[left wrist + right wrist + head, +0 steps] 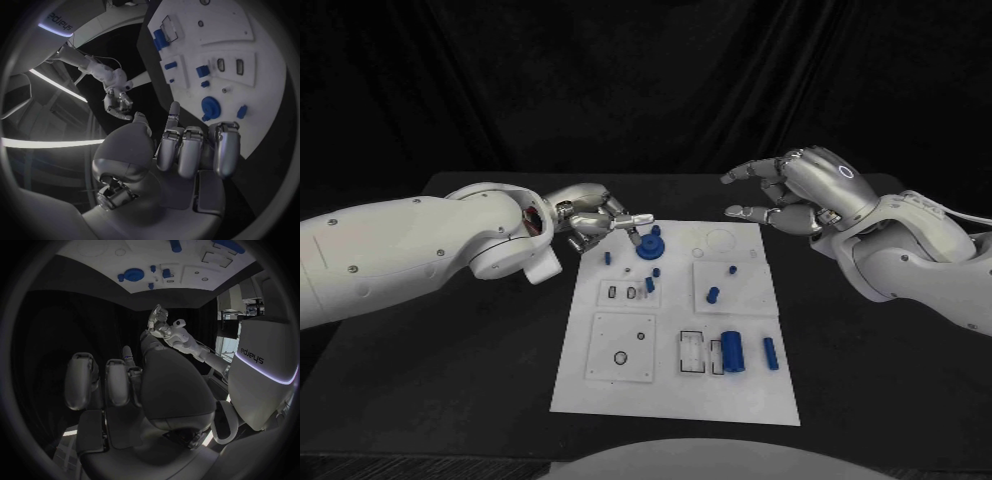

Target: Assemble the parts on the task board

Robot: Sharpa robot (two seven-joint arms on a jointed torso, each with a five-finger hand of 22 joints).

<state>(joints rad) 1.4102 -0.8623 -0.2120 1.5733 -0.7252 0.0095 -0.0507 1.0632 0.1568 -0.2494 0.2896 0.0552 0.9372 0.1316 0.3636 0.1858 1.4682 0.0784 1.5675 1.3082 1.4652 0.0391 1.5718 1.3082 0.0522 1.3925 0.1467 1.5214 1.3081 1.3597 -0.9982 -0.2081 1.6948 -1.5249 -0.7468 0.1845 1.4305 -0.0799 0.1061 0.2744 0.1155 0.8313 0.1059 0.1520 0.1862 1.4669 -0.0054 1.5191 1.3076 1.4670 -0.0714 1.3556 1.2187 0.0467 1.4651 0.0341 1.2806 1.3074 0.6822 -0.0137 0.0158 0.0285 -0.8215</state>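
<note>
The white task board point(747, 385) lies in the middle of the black table. A round blue part point(651, 247) with a knob stands near its far left corner, with small blue pegs point(607, 258) around it. A thick blue cylinder point(731, 350) and a slim blue peg point(770, 353) lie nearer the front. My left hand point(596, 218) hovers at the far left corner, fingers apart and holding nothing, just beside the round part point(211, 106). My right hand point(790, 190) is raised over the far right corner, fingers loosely spread and empty. The left wrist view shows my left hand point(181, 150) short of the board point(250, 60).
Recessed slots and outlined squares mark the board, some with small blue pegs point(713, 294) in them. Black table surface point(430, 380) surrounds the board on all sides. A dark curtain hangs behind the table.
</note>
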